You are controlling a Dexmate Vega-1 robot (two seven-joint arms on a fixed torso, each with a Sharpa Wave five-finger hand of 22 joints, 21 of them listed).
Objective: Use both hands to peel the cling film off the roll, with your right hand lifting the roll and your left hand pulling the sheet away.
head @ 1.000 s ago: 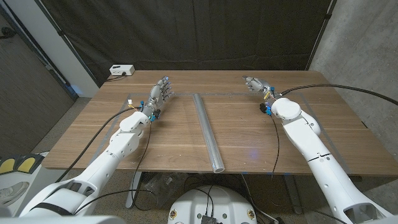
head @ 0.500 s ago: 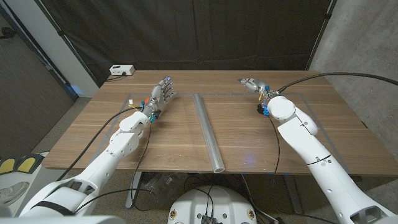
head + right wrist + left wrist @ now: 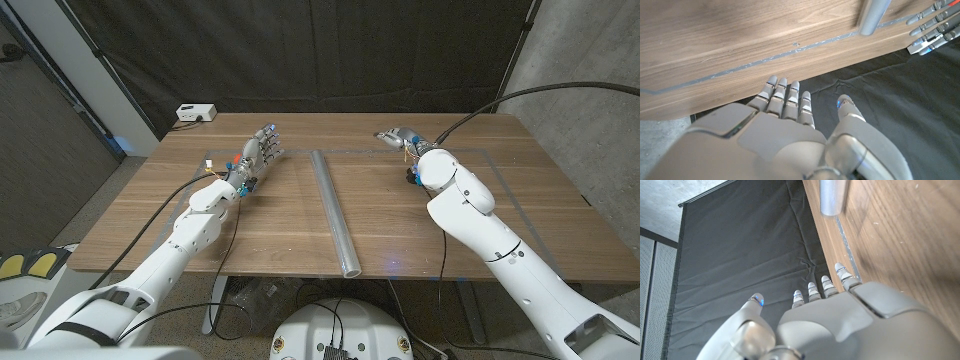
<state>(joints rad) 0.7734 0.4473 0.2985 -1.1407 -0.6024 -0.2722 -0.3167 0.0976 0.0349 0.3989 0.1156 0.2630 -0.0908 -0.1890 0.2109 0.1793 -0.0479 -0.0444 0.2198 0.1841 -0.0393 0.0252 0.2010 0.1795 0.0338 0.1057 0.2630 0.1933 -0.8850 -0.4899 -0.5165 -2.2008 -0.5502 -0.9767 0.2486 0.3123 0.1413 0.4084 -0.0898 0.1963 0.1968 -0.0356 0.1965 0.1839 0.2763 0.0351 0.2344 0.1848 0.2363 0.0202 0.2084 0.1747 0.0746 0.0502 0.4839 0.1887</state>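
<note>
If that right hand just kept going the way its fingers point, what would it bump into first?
Probably nothing on the table: the right hand points past the far end of the long silvery cling film roll, toward the left hand. Depth is unclear.

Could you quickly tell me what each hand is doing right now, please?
Left hand: open, holding nothing, left of the cling film roll.
Right hand: open, holding nothing, to the roll's right and not touching it.

you're working in a lab or test room, not a home. a black curtain (image 3: 330, 50) hangs behind the wooden table (image 3: 250, 215), a bare concrete wall (image 3: 580, 60) stands on one side, and a grey panel wall (image 3: 40, 140) on the other. a small white box (image 3: 195, 113) with a cable sits at the table's far edge.
</note>
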